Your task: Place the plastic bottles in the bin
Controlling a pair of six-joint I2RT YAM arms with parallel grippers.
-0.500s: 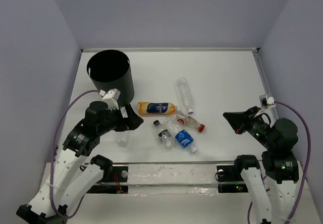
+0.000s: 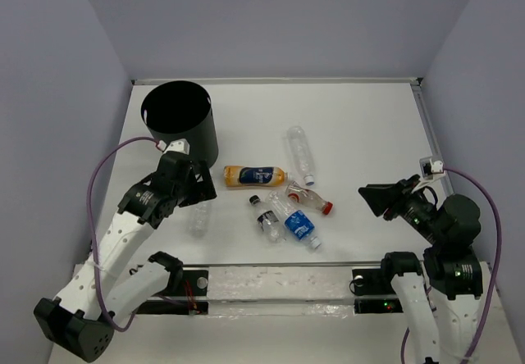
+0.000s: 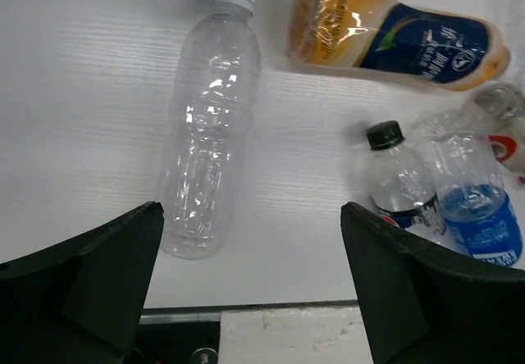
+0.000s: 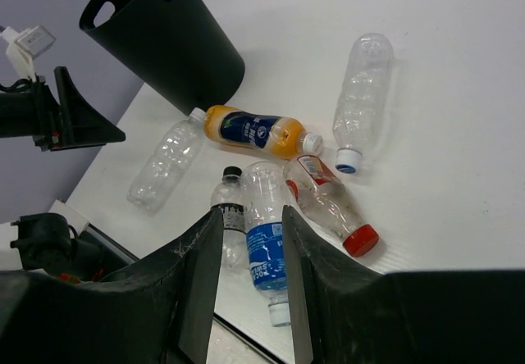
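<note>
Bin (image 2: 179,118): black, matte, round mouth, stood upright at far left of table (image 2: 369,126).

Six bottles noted lying flat outside bin, clustered mid-table:
- Clear white-capped bottle (image 2: 301,152), farthest back.
- Second clear bottle (image 3: 209,134), alone at left, cap pointed toward bin.
- Orange-liquid bottle (image 2: 255,175), dark blue label, just right of bin.
- Red-capped bottle (image 2: 310,199), crumpled.
- Blue-label bottle (image 2: 297,221).
- Black-capped bottle (image 2: 264,215), smallest.

Left gripper (image 3: 250,216): jaws spread wide, nothing held, hung above second clear bottle. Right gripper (image 4: 250,216): jaws parted, nothing held, well apart from bottles.
</note>
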